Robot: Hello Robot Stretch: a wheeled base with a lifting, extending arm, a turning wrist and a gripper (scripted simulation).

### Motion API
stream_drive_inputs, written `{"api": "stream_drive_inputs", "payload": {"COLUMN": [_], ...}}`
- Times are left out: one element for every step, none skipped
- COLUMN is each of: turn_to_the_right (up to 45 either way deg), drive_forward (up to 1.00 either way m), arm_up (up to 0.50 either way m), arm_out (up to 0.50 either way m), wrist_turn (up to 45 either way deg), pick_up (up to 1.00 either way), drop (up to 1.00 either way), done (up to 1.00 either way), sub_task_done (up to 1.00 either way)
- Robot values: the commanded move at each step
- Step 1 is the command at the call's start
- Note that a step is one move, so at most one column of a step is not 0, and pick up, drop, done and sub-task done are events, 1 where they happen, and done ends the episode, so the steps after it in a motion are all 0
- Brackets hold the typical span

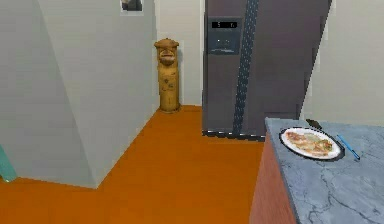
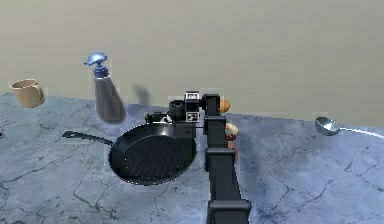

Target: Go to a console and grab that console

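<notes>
One gripper (image 2: 163, 117) sits at the far rim of a frying pan (image 2: 150, 155); the state of its jaws cannot be told, nor whether it holds anything, since small items (image 2: 231, 129) lie on the marbled grey counter (image 2: 300, 175) behind it. The arm (image 2: 222, 165) passes along the pan's right side, probably extended to reach across that surface. Which item, if any, is the console cannot be told. Left of the pan stand a blue-capped bottle (image 2: 105, 90) and a cup (image 2: 27, 93); right of it, well apart, lies a ladle (image 2: 325, 125). Beyond the pan's counter, an orange floor (image 1: 170, 165) leads to a refrigerator (image 1: 255, 65) and a carved wooden statue (image 1: 167, 75).
</notes>
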Motion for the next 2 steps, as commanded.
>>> {"api": "stream_drive_inputs", "payload": {"turn_to_the_right": [0.0, 0.0], "drive_forward": [0.0, 0.0], "arm_up": [0.1, 0.0], "arm_out": [0.0, 0.0], "wrist_turn": [0.0, 0.0], "pick_up": [0.0, 0.0], "drop": [0.0, 0.0], "done": [0.0, 1.0], "sub_task_done": [0.0, 0.0]}}
